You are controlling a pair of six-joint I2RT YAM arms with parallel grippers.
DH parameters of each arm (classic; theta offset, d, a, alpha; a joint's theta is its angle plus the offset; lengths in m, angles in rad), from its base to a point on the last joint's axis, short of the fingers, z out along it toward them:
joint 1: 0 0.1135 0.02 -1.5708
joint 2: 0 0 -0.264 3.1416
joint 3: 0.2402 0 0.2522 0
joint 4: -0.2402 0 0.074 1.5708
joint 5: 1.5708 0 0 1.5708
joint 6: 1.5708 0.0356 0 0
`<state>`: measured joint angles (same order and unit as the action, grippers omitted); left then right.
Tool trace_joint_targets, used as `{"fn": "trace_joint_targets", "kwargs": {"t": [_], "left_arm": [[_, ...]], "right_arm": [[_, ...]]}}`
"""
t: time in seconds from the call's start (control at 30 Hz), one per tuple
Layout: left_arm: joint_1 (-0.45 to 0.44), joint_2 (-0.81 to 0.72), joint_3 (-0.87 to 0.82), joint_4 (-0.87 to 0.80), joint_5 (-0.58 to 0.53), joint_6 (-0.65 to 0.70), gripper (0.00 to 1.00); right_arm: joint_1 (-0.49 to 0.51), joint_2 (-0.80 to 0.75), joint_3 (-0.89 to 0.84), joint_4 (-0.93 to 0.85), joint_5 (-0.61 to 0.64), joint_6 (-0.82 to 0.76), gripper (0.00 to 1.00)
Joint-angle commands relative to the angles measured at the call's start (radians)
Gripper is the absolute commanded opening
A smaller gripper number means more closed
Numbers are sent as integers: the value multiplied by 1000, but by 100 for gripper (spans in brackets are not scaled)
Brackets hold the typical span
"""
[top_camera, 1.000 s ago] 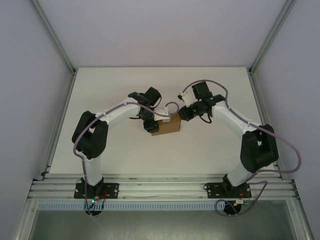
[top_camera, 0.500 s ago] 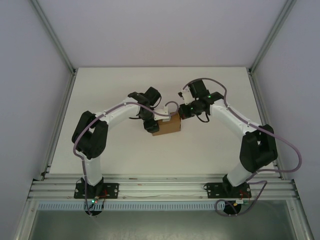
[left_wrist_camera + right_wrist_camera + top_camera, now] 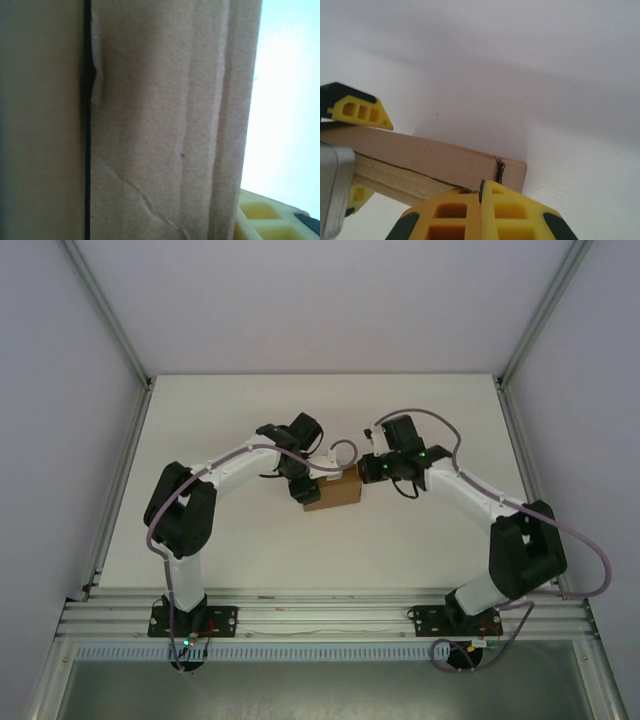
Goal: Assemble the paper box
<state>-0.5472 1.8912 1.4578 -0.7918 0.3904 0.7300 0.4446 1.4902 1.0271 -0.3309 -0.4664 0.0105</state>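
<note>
I read the box (image 3: 335,492) as lying on the white table (image 3: 240,420) near its middle, between the two arms. The left gripper (image 3: 306,494) is at the box's left end. In the right wrist view its yellow fingers (image 3: 361,112) sit one on each side of a cardboard wall, closed on it. In the left wrist view the cardboard stands close against the lens, with one yellow pad (image 3: 260,220) at its lower edge. From above, the right gripper (image 3: 481,195) is at the box's far right corner. Its two fingers are pressed against each other with only a thin seam between them and nothing held. The tips meet the cardboard at the corner where two walls join; I cannot tell whether they touch it or stop just short.
</note>
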Motion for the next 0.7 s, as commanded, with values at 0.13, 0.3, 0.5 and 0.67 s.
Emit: {"fn": "trace_joint_targets", "kwargs": {"t": [0.13, 0.3, 0.5, 0.67], "left_arm": [[3, -20, -11, 32, -9, -49, 56], [2, -85, -25, 71, -19, -117, 87], [0, -264, -177, 212, -154, -295, 100], [1, -371, -277, 227, -300, -541, 96]], "right_arm": [[20, -49, -160, 110, 55, -72, 0], [39, -58, -143, 98, 128, -38, 0], [83, -64, -121, 62, 207, -25, 0], [107, -52, -100, 24, 262, 49, 0]]}}
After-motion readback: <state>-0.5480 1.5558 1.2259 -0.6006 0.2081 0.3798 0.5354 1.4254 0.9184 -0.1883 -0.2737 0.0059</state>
